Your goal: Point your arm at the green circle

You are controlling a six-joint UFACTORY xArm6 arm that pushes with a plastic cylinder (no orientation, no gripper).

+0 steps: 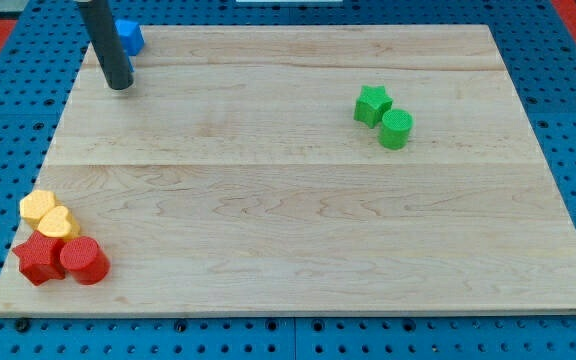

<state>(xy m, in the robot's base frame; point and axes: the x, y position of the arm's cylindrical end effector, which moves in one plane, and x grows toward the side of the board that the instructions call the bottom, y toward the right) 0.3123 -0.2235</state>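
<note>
Camera view: the one picture shows the whole wooden bench lying on a blue pegboard.
Tool: there are no jaws to open or close, so it grips nothing; it is a straight dark rod, and my tip rests on the bench at the upper left of the frame.
Nearest block: a blue block, partly hidden behind the rod, sits just above and right of my tip; its shape cannot be made out.
Task's thing: the green circle stands in the upper right part of the frame, touching or very nearly touching the green star at its upper left.
Other blocks: at the lower left corner lie a yellow block, a yellow heart, a red star and a red circle, packed close together.
Step in hand: I judge the approach has hardly started, since my tip is well apart from the green circle, most of the bench's width away.
Next move: it calls for a long slide to the frame's right and slightly down, over open wood.
Care needed: coming in below the green star would avoid knocking it, and my tip should stop just beside the circle.
</note>
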